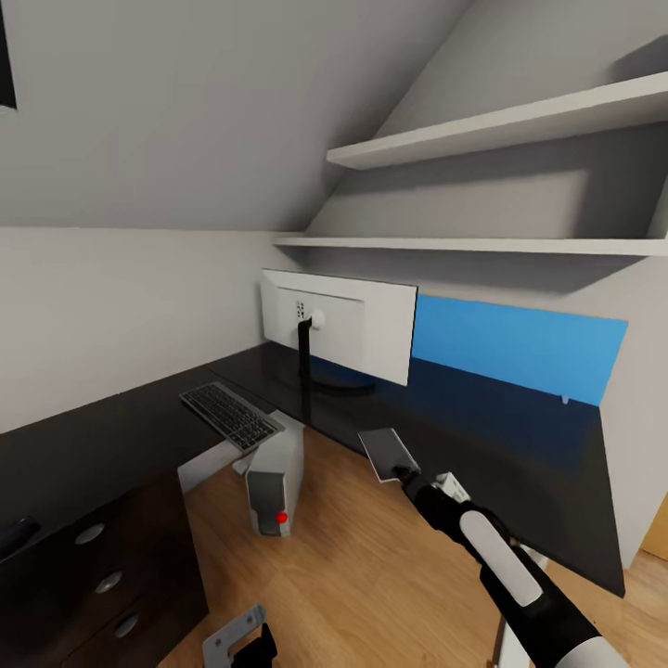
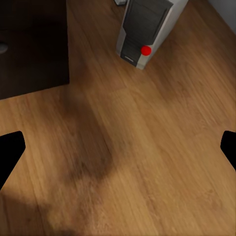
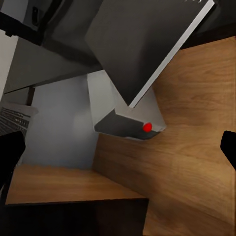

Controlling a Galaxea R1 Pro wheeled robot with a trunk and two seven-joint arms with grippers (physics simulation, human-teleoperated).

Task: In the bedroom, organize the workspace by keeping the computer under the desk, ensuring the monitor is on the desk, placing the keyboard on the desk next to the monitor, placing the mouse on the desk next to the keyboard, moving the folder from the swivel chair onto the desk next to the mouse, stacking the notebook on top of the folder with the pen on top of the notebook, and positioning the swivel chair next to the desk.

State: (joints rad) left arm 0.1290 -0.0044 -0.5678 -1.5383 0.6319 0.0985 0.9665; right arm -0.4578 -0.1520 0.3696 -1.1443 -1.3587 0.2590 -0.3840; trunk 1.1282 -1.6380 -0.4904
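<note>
Near the middle of the head view, the right gripper (image 1: 405, 475) is reaching toward the front edge of the desk (image 1: 520, 464) with the grey notebook (image 1: 389, 454) sitting tilted at its tip. Its dark fingertips (image 3: 10, 157) are showing at opposite edges of the right wrist view, wide apart. The notebook is looming close between them, so I cannot tell whether the gripper is actually pinching it.

At the lower left of the head view, the left gripper (image 1: 237, 640) is hanging low. Its wrist view is showing the fingers spread wide over bare wood floor (image 2: 147, 162), gripping nothing.

The monitor (image 1: 339, 323) is standing on the desk in the corner, its white back facing the camera. The keyboard (image 1: 230, 415) is lying left of it at the desk's edge. The computer (image 1: 275, 482) is standing upright on the floor below the keyboard, red button showing. A blue panel (image 1: 520, 348) is standing against the wall right of the monitor. Two white shelves (image 1: 482, 125) are crossing the upper right, and the drawer unit (image 1: 111, 575) is sitting lower left.
</note>
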